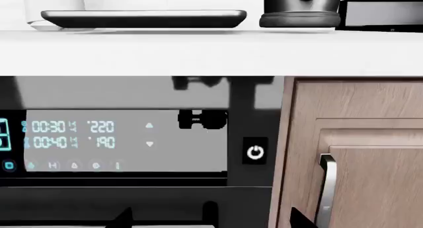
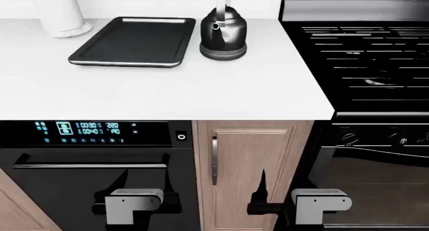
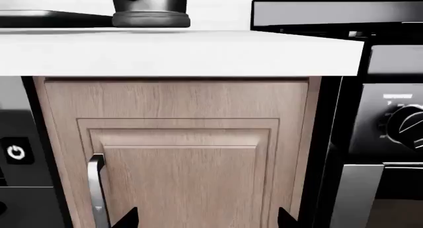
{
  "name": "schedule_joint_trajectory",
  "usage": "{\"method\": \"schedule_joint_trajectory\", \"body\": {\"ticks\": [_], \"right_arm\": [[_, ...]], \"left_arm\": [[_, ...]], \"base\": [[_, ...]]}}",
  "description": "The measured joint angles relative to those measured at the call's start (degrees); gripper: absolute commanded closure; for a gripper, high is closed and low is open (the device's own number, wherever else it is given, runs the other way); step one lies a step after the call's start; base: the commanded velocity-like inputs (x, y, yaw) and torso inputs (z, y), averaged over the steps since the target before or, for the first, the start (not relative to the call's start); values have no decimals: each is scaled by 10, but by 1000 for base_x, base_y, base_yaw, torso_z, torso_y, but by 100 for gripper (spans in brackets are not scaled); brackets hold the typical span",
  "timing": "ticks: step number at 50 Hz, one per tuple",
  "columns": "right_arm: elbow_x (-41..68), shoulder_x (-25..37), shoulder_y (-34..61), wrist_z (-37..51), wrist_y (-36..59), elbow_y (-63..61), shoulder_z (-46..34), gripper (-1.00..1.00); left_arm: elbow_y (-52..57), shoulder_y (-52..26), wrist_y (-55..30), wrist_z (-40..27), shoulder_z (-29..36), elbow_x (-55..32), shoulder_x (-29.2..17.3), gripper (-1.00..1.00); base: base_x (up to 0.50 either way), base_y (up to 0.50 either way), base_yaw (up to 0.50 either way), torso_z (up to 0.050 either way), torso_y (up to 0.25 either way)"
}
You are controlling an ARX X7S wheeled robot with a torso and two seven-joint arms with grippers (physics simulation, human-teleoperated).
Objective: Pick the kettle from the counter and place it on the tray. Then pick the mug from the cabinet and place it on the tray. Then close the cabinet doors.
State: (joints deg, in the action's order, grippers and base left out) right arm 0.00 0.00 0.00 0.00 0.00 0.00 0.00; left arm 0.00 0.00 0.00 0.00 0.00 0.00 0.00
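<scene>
The dark glossy kettle stands upright on the white counter, just right of the flat dark tray, which has nothing on it. Both also show in the left wrist view, the kettle's base beside the tray, and the kettle's base shows in the right wrist view. My left gripper is open and empty, low in front of the oven. My right gripper is open and empty, low in front of the wooden door. The red mug is out of view.
A tall white cylinder stands left of the tray. A black stove with grates is at the right. Below the counter are an oven with a lit display and a shut wooden door with a metal handle.
</scene>
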Motion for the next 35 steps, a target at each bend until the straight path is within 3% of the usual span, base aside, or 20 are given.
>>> {"method": "schedule_joint_trajectory", "body": {"ticks": [9, 16, 27, 35], "right_arm": [[1, 11, -3, 18, 2, -13, -10, -100], [0, 23, -17, 36, 19, -67, -16, -100], [0, 40, -49, 59, 47, -174, -19, -100], [2, 50, -66, 70, 58, -224, -20, -100]], "left_arm": [[17, 4, 1, -15, 14, 1, -11, -100], [92, 14, -27, -25, 19, -7, -25, -100], [242, 0, -118, -40, 12, -24, -49, -100], [341, -65, -220, -52, 15, -17, -69, -100]], "base": [[0, 0, 0, 0, 0], [0, 0, 0, 3, 0], [0, 0, 0, 50, 0], [0, 0, 0, 50, 0]]}}
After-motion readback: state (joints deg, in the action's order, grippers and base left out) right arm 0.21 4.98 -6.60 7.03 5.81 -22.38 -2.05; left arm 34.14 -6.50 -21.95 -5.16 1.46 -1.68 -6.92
